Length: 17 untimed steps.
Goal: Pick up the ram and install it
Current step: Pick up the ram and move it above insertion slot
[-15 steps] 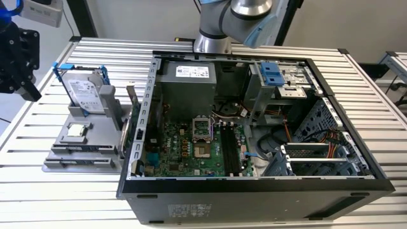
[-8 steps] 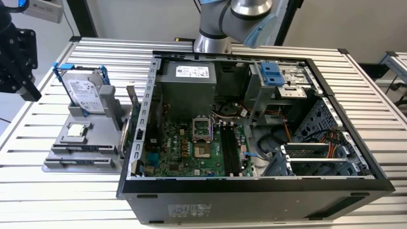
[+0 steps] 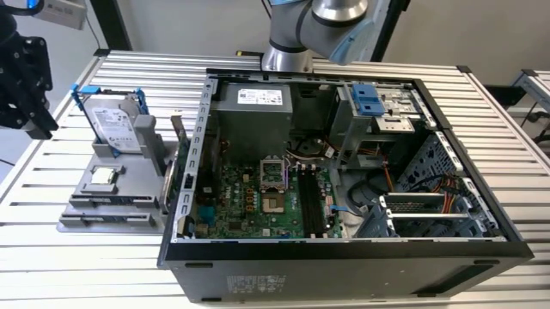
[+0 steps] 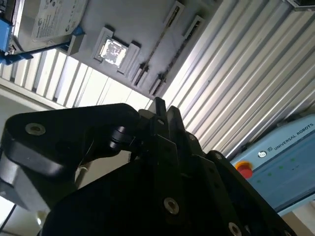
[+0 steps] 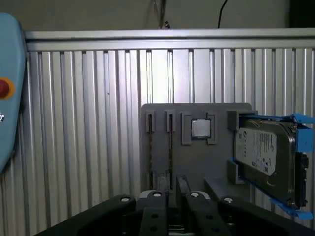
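The ram (image 5: pixel 170 147) looks like a thin dark stick standing on edge in a slot of the grey holder (image 5: pixel 197 162), beside the square silver processor (image 5: pixel 200 128). My black gripper (image 5: pixel 174 191) hangs high above the holder, apart from everything on it. In the second wrist view its fingertips (image 4: pixel 166 112) stand close together with nothing between them. In the exterior view the gripper (image 3: pixel 36 125) is at the far left, above and beyond the holder (image 3: pixel 86 193). The open computer case (image 3: pixel 344 251) shows its motherboard with long black memory slots (image 3: pixel 311 199).
A silver hard drive in a blue frame (image 3: pixel 112 122) stands at the back of the holder. The case walls, the drive cage (image 3: pixel 378 103) and loose cables (image 3: pixel 404 183) crowd the exterior view's right. Ribbed metal tabletop (image 3: pixel 77 270) surrounds everything. A red button (image 5: pixel 3 87) sits beyond the table.
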Motion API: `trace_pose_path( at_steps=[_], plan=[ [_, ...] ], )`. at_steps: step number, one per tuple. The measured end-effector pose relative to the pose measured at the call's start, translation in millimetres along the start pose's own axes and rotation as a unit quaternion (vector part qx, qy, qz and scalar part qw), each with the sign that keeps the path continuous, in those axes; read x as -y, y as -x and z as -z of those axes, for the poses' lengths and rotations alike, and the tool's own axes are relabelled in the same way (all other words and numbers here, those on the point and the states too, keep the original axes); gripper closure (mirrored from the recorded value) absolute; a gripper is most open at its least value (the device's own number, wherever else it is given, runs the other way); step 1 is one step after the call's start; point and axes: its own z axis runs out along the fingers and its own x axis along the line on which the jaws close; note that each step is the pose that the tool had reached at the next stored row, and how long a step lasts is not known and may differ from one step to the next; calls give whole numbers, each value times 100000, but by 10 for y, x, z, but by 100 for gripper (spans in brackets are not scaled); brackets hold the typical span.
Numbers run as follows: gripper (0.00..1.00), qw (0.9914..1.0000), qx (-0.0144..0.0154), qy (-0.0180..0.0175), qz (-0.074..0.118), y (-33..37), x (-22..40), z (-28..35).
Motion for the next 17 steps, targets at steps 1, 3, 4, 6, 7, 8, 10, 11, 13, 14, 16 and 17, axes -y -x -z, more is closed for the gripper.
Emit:
trace_pose_path(
  at_steps=[1,3,4,6,7,8,10,11,13,14,16,17],
  plan=[
    [0,100000,98,43,18,1,22,0],
    [0,99999,76,50,502,1,47,-27],
    [0,99997,-31,63,819,1,61,-43],
    [0,99980,-225,94,1973,0,73,-82],
    [0,99959,-291,124,2847,-1,75,-100],
    [0,99933,-352,156,3651,-1,76,-117],
    [0,99892,-397,188,4628,-2,77,-153],
    [0,99892,-397,182,4626,-3,77,-172],
    [0,99892,-399,184,4615,-5,78,-209],
    [0,99895,-397,181,4566,-6,78,-226],
    [0,99899,-396,177,4477,-8,79,-263],
    [0,99899,-395,178,4466,-8,80,-280]
  ],
)
